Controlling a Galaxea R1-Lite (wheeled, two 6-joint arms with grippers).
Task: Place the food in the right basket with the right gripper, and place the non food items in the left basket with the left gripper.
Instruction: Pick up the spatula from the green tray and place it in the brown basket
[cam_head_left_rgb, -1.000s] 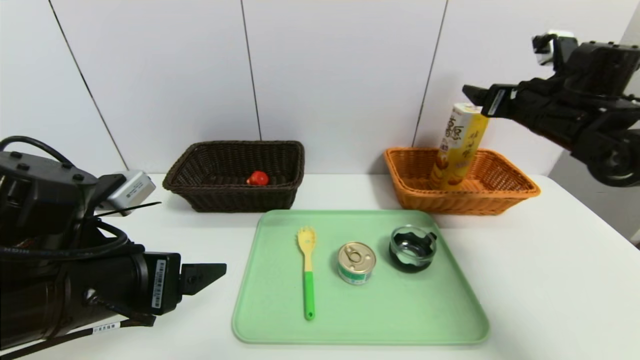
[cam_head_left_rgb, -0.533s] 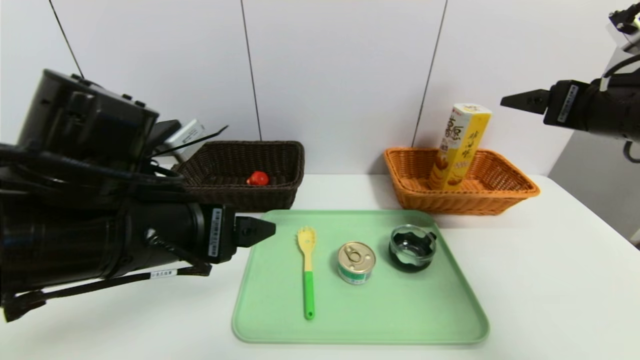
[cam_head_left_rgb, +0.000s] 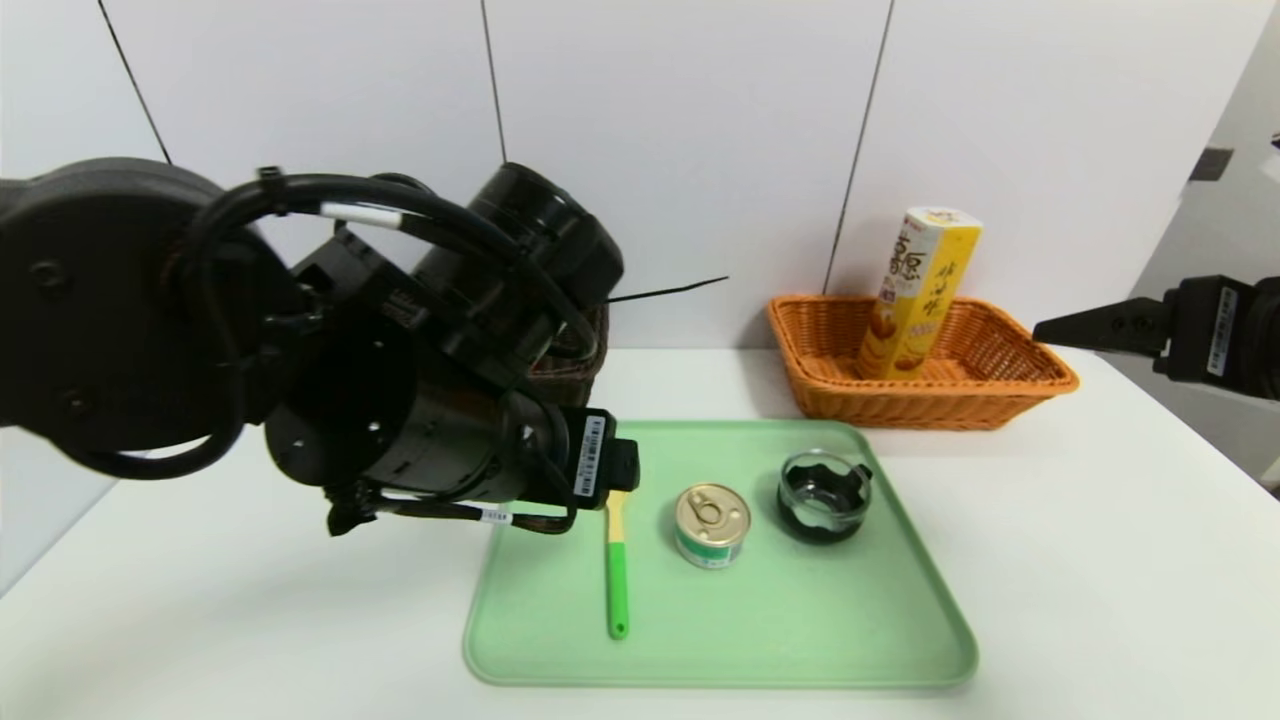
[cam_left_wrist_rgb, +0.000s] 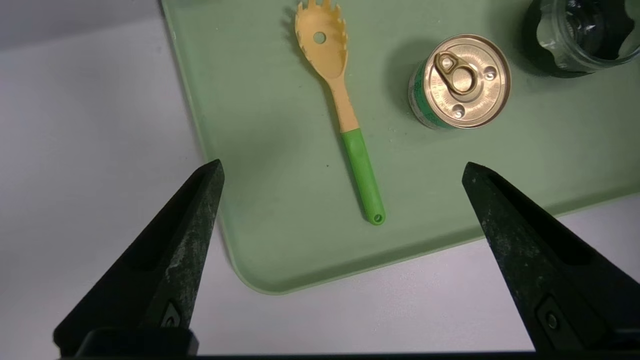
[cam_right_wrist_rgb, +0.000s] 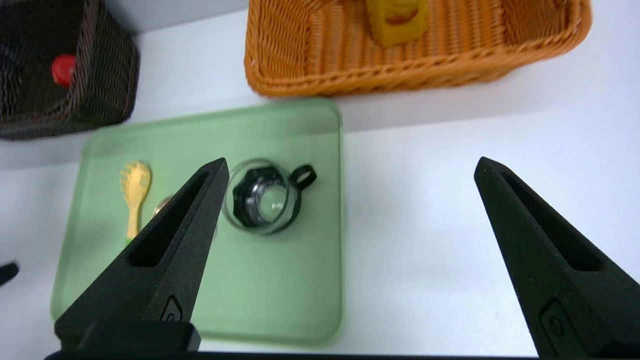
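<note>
While both claws gape empty, the left gripper (cam_left_wrist_rgb: 342, 170) hovers above the pasta fork (cam_left_wrist_rgb: 341, 105); the right gripper (cam_right_wrist_rgb: 350, 165) hangs well right of it.

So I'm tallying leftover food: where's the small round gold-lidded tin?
Head view: the small round gold-lidded tin stands mid green tray, between the green-handled wooden pasta fork and the dark glass dish.
</note>
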